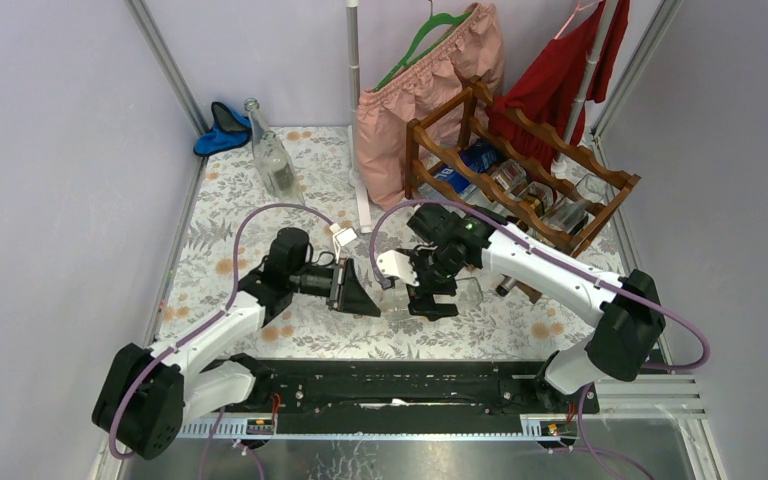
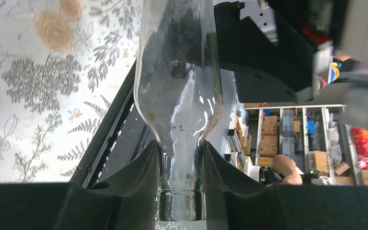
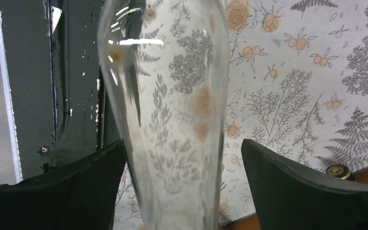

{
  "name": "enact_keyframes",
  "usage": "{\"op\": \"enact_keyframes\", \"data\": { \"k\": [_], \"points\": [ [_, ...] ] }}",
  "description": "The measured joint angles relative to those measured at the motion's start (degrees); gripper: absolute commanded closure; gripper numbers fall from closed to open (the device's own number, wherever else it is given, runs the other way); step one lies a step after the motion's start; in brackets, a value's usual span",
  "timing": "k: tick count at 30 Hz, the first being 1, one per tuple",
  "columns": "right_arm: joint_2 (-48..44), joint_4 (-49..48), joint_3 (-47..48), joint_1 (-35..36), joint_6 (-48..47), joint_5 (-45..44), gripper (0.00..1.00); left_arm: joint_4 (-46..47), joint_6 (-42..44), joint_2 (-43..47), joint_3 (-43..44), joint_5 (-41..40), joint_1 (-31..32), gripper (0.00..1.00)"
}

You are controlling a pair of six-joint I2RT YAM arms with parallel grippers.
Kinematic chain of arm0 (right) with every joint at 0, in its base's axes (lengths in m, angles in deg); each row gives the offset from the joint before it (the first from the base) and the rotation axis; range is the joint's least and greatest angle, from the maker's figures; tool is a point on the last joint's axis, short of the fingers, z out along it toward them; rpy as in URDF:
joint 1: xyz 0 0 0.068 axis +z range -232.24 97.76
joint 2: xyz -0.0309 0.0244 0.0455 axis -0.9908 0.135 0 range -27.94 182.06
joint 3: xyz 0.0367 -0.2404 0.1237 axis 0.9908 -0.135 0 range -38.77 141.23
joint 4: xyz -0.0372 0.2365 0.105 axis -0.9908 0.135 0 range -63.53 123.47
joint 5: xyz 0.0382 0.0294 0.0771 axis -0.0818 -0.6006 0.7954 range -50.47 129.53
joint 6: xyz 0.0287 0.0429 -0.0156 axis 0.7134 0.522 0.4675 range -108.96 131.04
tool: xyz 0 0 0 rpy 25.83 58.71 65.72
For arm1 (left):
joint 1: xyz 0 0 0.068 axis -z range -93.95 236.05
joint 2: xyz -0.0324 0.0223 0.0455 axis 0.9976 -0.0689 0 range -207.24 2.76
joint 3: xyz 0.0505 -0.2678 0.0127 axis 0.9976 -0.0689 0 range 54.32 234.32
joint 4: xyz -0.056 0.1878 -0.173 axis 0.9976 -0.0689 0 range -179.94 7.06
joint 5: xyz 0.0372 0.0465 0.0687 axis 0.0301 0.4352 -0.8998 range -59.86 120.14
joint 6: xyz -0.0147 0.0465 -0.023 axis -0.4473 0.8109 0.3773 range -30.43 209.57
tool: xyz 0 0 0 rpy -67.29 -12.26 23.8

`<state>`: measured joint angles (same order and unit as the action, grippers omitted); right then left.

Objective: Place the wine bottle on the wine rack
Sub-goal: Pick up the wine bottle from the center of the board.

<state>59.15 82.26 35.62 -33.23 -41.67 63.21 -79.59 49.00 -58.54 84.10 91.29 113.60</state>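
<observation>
Wine bottle (image 2: 177,91) held in the air above centre of table (image 1: 220,230), neck toward 9 o'clock pinched in left gripper (image 2: 179,155), body toward 3 o'clock straddled by right gripper (image 3: 182,151); wine rack (image 1: 520,170) at 1 o'clock, hung garments (image 1: 430,95) behind it; second bottle (image 1: 275,165) standing at 11 o'clock.

Your left arm (image 1: 210,335) goes from its base forward and to the right, with the wrist turned to the side. Its end effector (image 1: 365,295) points toward the right arm. In the left wrist view you see its two fingers (image 2: 139,182) pressed on the neck of the wine bottle (image 2: 177,86). Your right arm (image 1: 550,270) bends at the elbow and reaches to the left. Its end effector (image 1: 422,285) faces the left one, close to it. Its fingers (image 3: 278,182) stand wide apart on both sides of the bottle body, and the right-hand finger is clearly apart from the glass.
</observation>
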Motion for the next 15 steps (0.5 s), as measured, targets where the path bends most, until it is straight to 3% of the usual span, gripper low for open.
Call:
{"op": "enact_keyframes", "data": {
  "k": [8, 15],
  "points": [
    [-0.7, 2.2, 6.7, 0.0, 2.2, 1.6, 0.0, 2.4, -4.7, 0.4, -5.1, 0.4, -1.7, 1.0],
    [-4.7, 7.0, 21.4, -2.7, 3.8, 7.1, 0.0, 14.8, -14.6, 5.2, -10.8, 0.7, -2.6, 1.0]
  ]
}}
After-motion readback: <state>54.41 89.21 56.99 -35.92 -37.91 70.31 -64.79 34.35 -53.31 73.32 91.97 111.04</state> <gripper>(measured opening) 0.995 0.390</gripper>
